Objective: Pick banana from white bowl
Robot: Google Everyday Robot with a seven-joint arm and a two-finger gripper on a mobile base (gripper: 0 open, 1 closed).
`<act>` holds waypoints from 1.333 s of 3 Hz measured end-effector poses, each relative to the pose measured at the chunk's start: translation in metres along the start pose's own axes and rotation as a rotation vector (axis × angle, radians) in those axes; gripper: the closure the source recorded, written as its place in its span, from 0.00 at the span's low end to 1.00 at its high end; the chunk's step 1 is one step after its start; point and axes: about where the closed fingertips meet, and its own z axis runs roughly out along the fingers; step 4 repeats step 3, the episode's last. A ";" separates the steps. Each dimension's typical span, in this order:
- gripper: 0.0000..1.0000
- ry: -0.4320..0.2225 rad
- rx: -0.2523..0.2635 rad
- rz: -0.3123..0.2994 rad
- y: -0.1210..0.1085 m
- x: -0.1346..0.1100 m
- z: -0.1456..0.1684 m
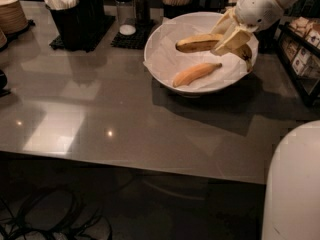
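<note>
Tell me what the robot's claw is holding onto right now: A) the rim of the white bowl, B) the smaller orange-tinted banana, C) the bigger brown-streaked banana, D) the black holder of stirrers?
C: the gripper is over the white bowl with its fingers closed on either side of the banana, while the smaller banana lies apart from it, nearer the camera.
</note>
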 end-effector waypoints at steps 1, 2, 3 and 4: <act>1.00 -0.227 0.026 0.013 0.022 -0.009 -0.029; 1.00 -0.369 0.071 0.024 0.030 -0.024 -0.054; 1.00 -0.376 0.093 0.029 0.023 -0.025 -0.053; 1.00 -0.376 0.093 0.029 0.023 -0.025 -0.053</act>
